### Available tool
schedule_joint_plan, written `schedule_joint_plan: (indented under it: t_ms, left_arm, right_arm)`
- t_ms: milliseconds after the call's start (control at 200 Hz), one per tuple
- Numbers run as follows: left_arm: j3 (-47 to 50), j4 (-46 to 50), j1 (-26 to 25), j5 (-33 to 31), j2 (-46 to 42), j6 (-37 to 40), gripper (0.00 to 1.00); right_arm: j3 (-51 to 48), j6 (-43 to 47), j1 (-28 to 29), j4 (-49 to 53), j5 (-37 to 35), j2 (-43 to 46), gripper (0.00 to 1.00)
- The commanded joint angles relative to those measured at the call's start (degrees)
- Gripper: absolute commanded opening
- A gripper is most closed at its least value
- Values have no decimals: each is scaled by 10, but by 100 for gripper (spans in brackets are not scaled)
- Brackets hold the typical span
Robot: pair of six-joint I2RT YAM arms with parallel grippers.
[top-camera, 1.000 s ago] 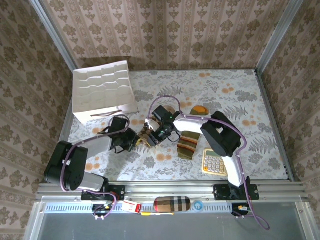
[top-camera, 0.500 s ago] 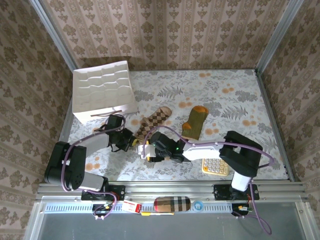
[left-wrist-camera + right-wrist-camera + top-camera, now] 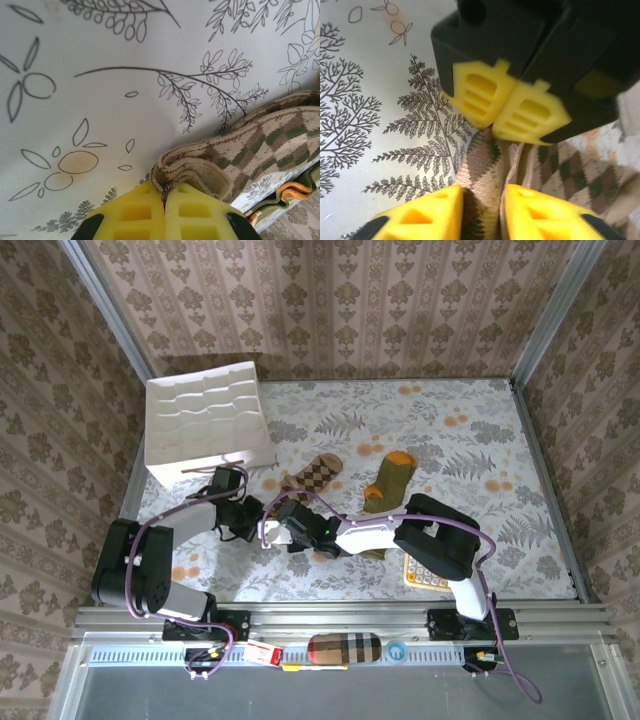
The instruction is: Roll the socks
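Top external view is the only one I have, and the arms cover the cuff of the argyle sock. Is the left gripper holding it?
Observer: Yes. In the left wrist view the left gripper is shut on a folded edge of the argyle sock, with the fabric pinched between its yellow pads.
Operator: And the other arm?
Observer: In the right wrist view the right gripper has one finger on each side of a fold of that sock, and fabric fills the gap. Whether it squeezes, I cannot tell.
Operator: How do the two grippers stand to each other?
Observer: They face each other, tips apart, with sock between them.
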State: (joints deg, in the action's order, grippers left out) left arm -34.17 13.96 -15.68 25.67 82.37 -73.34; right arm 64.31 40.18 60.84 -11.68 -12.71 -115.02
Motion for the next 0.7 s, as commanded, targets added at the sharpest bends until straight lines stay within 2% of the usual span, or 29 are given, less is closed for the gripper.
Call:
schedule_joint_plan:
  t_ms: [0,85,115,180,300,365,500,695]
  left_arm:
    - [-8,52,7,-6,10,20,0]
    - [-13,56,8,0,3,23,0]
    - [-14,57,9,1,-3,22,3]
    - [-17,65,13,3,-21,21,15]
    - [-18,81,36,11,-63,24,38]
    - [-15,93,52,16,-85,26,46]
    - [2,86,65,38,-115,18,53]
    - [44,35,44,57,-141,-36,53]
  right_arm:
    - [4,-39,-7,34,-17,-18,21]
    - [7,-64,-12,50,-13,-23,12]
    - [9,-74,-14,61,-8,-24,8]
    - [11,-91,-18,79,10,-23,0]
    - [11,-113,-24,111,59,-10,0]
    - [19,-135,-33,137,95,-4,0]
    - [29,-192,-60,181,194,10,0]
    - [46,-271,-96,231,336,12,0]
